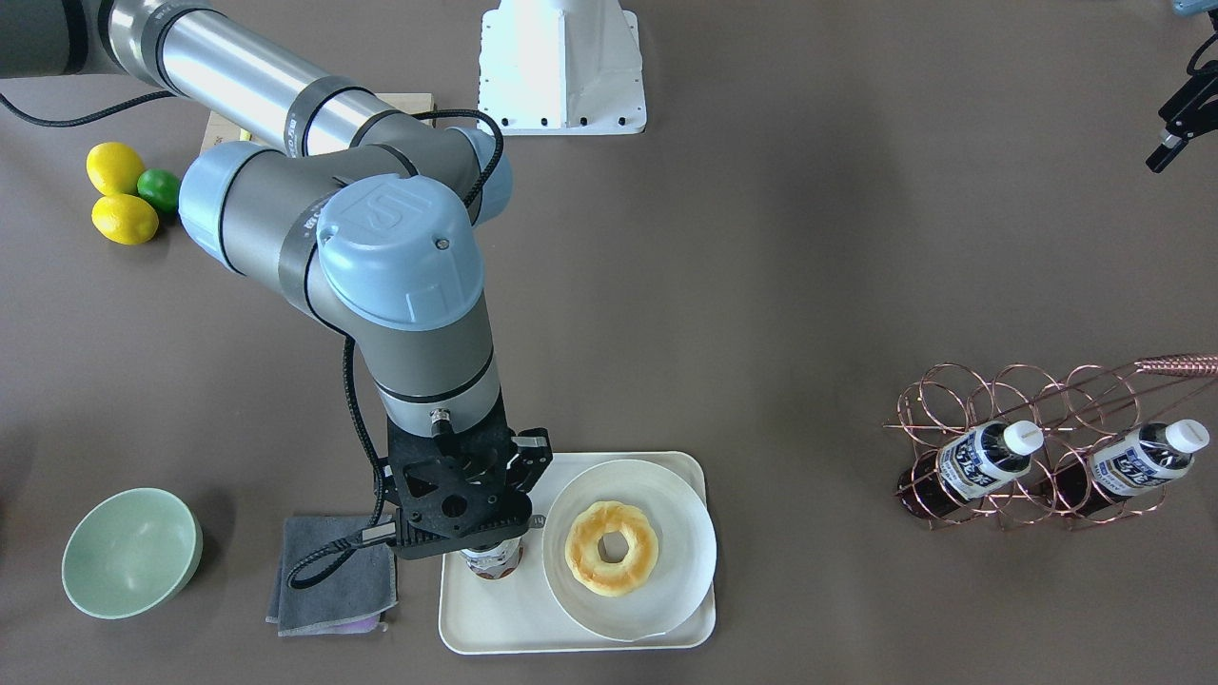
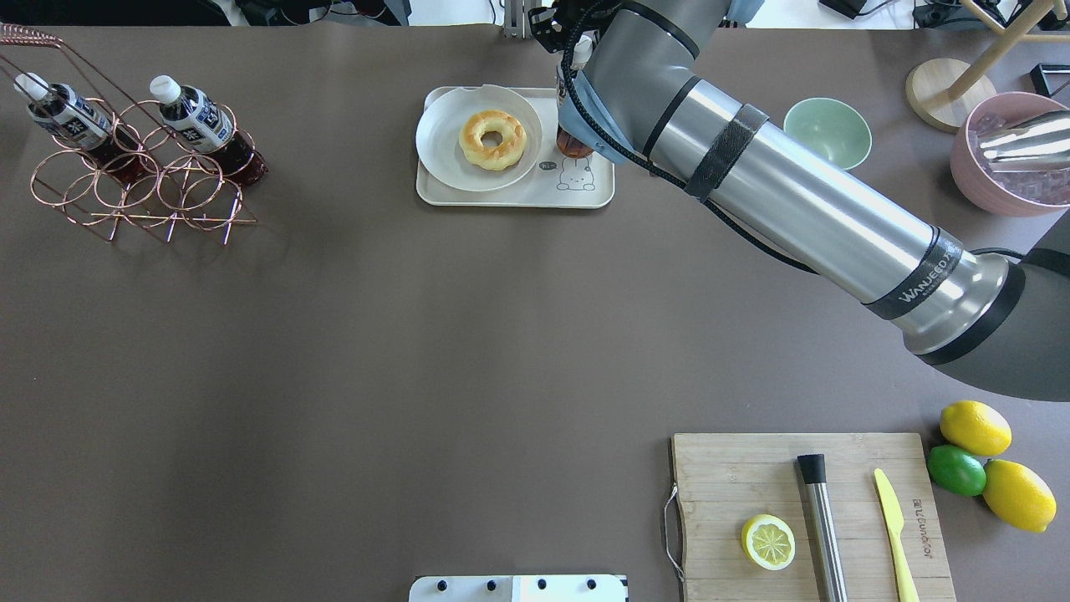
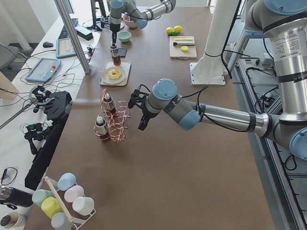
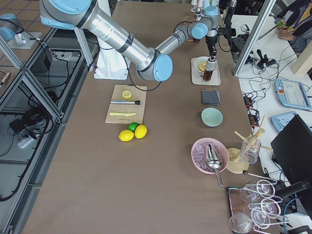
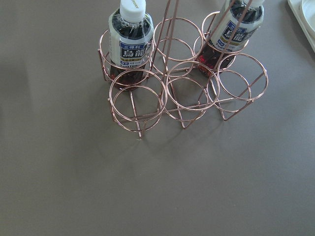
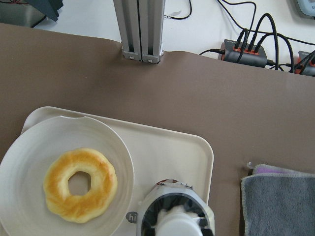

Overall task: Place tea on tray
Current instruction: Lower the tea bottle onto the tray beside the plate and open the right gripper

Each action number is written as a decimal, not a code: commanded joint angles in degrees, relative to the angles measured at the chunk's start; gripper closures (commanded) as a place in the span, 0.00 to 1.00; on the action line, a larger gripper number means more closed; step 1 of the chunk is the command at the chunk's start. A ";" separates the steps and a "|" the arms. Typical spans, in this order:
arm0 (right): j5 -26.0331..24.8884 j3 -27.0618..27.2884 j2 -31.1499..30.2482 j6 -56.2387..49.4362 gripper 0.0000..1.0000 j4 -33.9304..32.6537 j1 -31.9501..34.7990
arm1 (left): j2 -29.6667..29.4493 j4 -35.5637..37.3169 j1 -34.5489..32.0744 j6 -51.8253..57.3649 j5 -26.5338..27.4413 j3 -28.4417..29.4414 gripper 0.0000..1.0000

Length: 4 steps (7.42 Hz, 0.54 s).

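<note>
The tea bottle point(image 1: 493, 561) stands upright at the cloth-side end of the cream tray point(image 1: 495, 623), beside the plate. Dark liquid shows under my right gripper point(image 1: 481, 533), which is shut on the bottle's top. In the right wrist view its white cap point(image 6: 176, 222) sits straight below the camera, over the tray point(image 6: 167, 147). I cannot tell if its base touches the tray. Two alike bottles point(image 5: 130, 44) point(image 5: 236, 29) lie in the copper wire rack point(image 5: 187, 93). My left gripper point(image 1: 1172, 143) hovers empty near the rack; its jaws are partly cut off.
A round white plate point(image 1: 666, 495) with a doughnut point(image 1: 611, 549) fills the tray's other half. A grey cloth point(image 1: 333, 571) and green bowl point(image 1: 128, 552) lie beside the tray. A cutting board point(image 2: 802, 502) with lemon half, tool and knife, plus lemons and a lime point(image 2: 957, 470), lie near the robot.
</note>
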 commanded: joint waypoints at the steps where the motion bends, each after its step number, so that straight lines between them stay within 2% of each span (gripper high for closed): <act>1: 0.49 -0.23 -0.49 0.03 1.00 0.29 -0.05 | 0.04 0.02 -0.11 0.01 0.00 -0.23 0.03; 4: 0.49 0.12 -0.58 0.12 1.00 0.29 -0.40 | 2.59 -2.69 -0.20 -0.07 0.00 -0.23 0.03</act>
